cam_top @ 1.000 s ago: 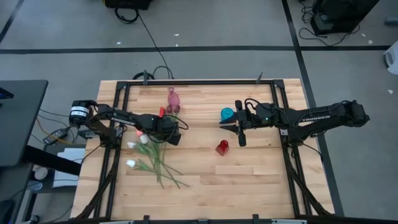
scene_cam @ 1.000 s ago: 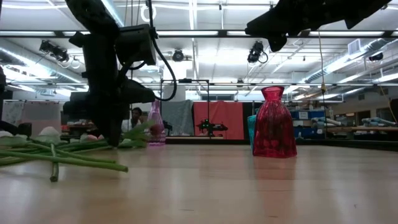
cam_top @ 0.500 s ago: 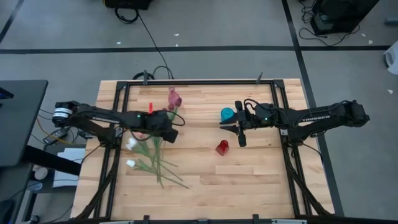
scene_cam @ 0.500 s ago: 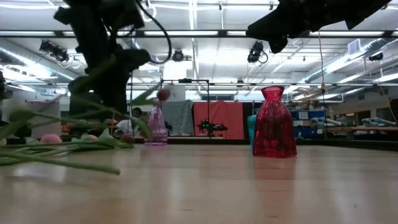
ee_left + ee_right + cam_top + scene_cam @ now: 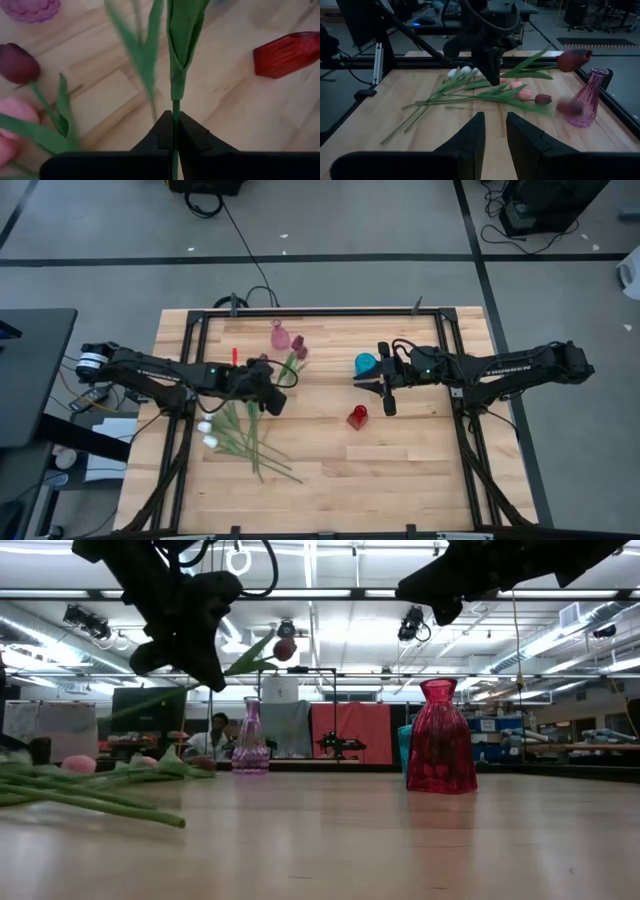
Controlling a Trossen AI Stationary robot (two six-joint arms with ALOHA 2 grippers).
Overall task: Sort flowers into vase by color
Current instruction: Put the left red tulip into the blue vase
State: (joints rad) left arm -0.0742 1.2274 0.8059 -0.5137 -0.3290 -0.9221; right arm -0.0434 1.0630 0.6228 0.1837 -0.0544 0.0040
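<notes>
The left arm reaches across the left half of the desk point(image 5: 420, 470), its left gripper point(image 5: 268, 388) raised above the surface with the fingers point(image 5: 162, 135) pinched tight on a thin green stem point(image 5: 174, 107). The right arm stretches in from the right side, its right gripper point(image 5: 372, 382) hanging in the air, fingers point(image 5: 472, 137) slightly parted and holding nothing.

table point(image 5: 400, 450): pale wood planks, smooth
red vase point(image 5: 441, 738): glossy translucent glass
left gripper point(image 5: 175, 131): matt black plastic
</notes>
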